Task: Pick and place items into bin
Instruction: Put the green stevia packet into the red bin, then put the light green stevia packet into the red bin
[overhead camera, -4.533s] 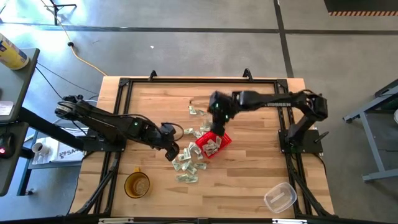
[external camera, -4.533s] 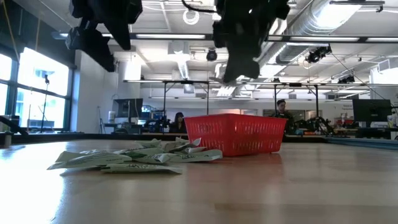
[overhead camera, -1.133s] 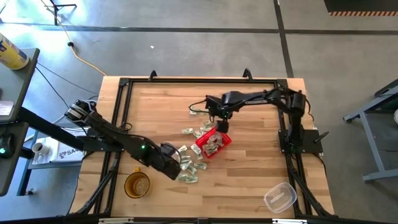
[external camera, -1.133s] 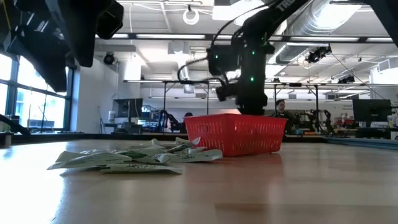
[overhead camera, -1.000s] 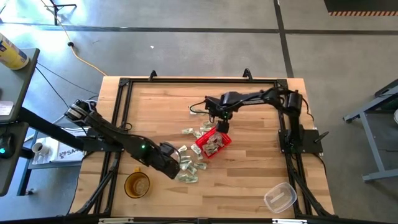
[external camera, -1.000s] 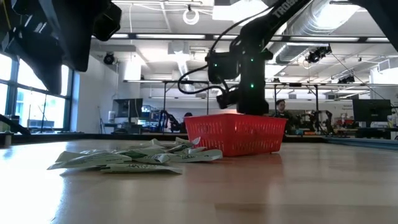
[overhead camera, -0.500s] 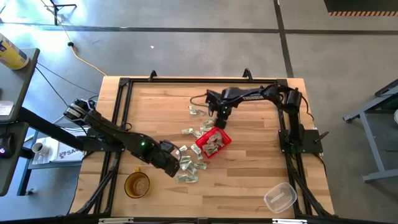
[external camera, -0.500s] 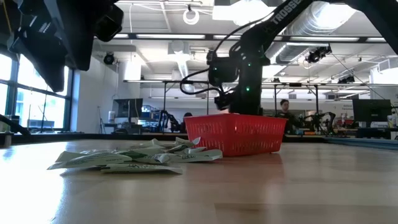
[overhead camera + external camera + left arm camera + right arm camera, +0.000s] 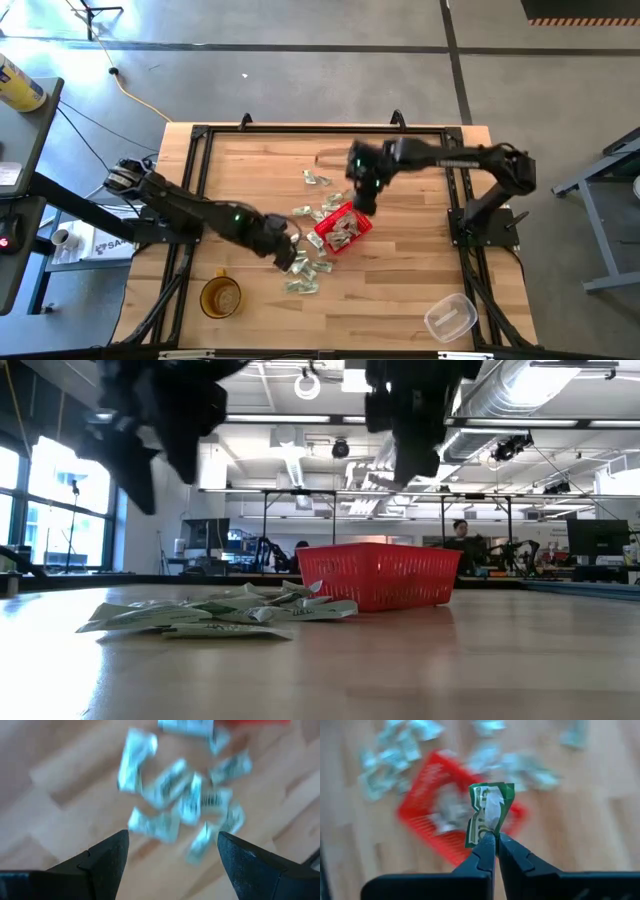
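Because my right gripper [image 9: 492, 836] is clamped on a crumpled green-and-white packet [image 9: 488, 813], I hold it above the red perforated plastic basket [image 9: 427, 800]; my left gripper [image 9: 171, 851] hangs spread over loose packets [image 9: 185, 795].

Red basket [image 9: 345, 227] holding packets, more packets [image 9: 303, 270] scattered beside (green-white)

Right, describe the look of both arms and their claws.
Both arms are dark, jointed tubes. The left arm has a small green light; the right arm carries pale lettering. The left claw has wedge-shaped black fingers; the right claw has slim tapered ones.
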